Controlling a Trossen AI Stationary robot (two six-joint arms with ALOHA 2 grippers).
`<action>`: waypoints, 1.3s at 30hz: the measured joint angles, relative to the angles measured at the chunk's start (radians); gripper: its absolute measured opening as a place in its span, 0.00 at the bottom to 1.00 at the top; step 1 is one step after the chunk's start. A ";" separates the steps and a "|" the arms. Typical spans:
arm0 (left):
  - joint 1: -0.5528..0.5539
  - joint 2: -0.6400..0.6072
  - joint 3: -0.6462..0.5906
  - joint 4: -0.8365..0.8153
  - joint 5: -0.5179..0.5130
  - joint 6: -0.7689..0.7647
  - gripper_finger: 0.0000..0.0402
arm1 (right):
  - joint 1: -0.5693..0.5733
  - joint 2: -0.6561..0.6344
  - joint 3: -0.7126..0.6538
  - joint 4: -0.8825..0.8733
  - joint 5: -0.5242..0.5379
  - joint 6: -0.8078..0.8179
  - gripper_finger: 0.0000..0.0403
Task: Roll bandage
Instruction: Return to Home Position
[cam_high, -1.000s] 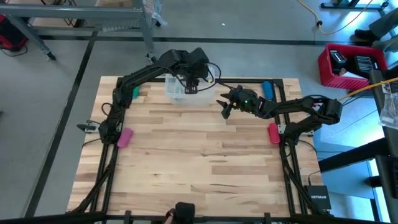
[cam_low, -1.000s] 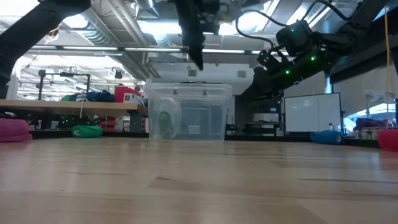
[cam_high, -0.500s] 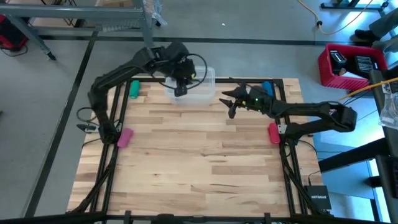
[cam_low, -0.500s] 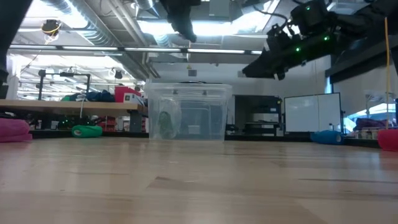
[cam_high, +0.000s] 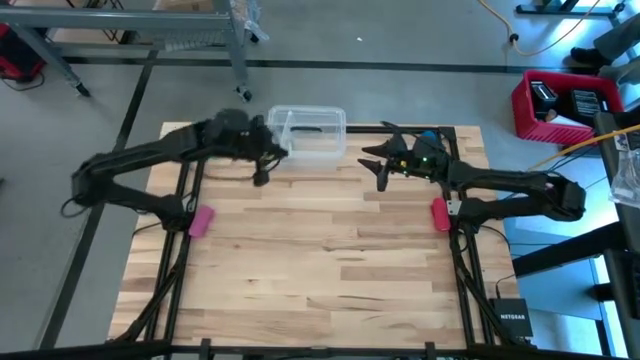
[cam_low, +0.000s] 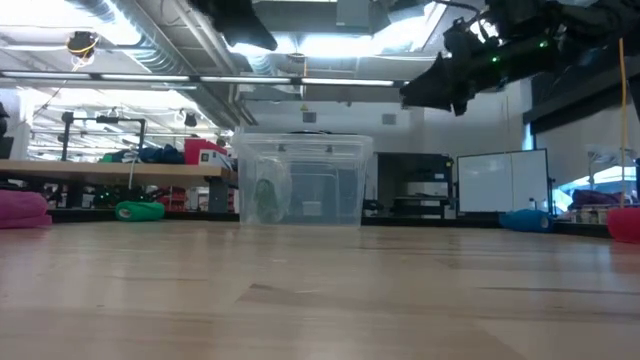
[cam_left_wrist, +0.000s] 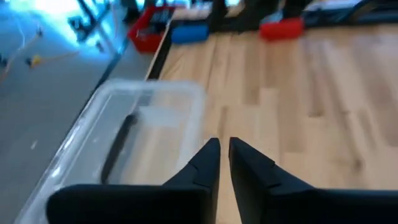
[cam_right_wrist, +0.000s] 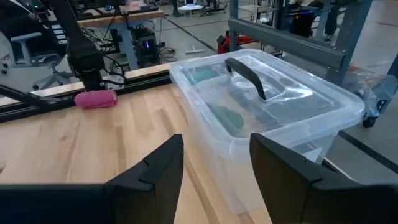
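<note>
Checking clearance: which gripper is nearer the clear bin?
Left. The left gripper hangs by the clear bin's left front corner; the right gripper sits farther off its right side.

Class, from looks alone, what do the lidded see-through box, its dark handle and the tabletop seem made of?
Clear lidded box: likely glossy transparent plastic; a green roll beyond it shows through its walls. Dark curved handle: probably matte black plastic. Tabletop: pale wood planks, grain and joints visible, low sheen.
</note>
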 joint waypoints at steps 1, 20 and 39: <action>-0.014 -0.036 -0.041 0.033 0.001 -0.011 0.06 | 0.000 -0.015 0.000 -0.013 0.000 0.000 0.46; -0.179 -0.485 -0.662 0.540 -0.069 -0.260 0.00 | 0.000 -0.487 -0.069 -0.332 -0.085 -0.019 0.05; -0.219 -0.761 -0.935 0.614 -0.208 -0.478 0.01 | 0.000 -1.007 -0.372 -0.380 0.081 0.158 0.08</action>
